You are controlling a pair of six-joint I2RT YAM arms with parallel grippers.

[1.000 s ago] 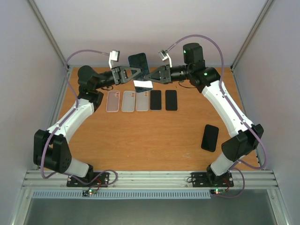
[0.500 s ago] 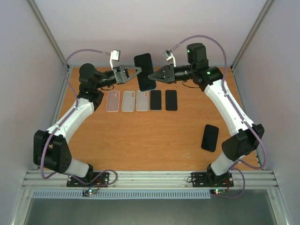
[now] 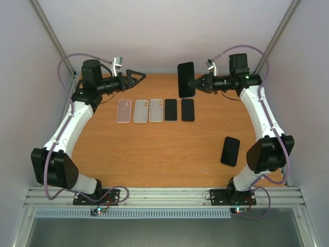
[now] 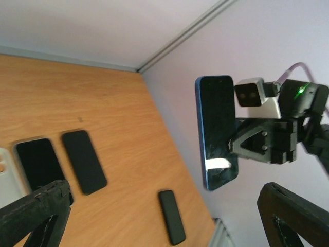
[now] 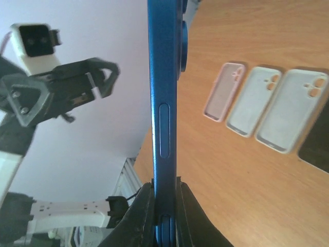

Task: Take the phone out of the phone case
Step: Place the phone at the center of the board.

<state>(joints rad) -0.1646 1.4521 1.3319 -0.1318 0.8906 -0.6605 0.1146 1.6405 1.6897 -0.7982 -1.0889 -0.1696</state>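
Observation:
My right gripper (image 3: 197, 82) is shut on the right long edge of a blue phone (image 3: 186, 79), holding it upright in the air above the table's far edge. In the right wrist view the phone (image 5: 163, 103) shows edge-on with its side buttons, the fingers (image 5: 145, 216) clamping both faces. No case shows around it. Three pale empty phone cases (image 3: 140, 111) lie in a row on the table below. My left gripper (image 3: 134, 77) hangs at the far left, wide open and empty, well apart from the phone (image 4: 216, 134).
Two black phones (image 3: 179, 109) lie to the right of the cases. Another black phone (image 3: 230, 151) lies near the right arm. White walls and frame posts close in the orange table (image 3: 154, 154) at the back and sides.
The left gripper opened, let go of the phone and pulled back to the left. The right gripper carried the phone to the right and turned it upright.

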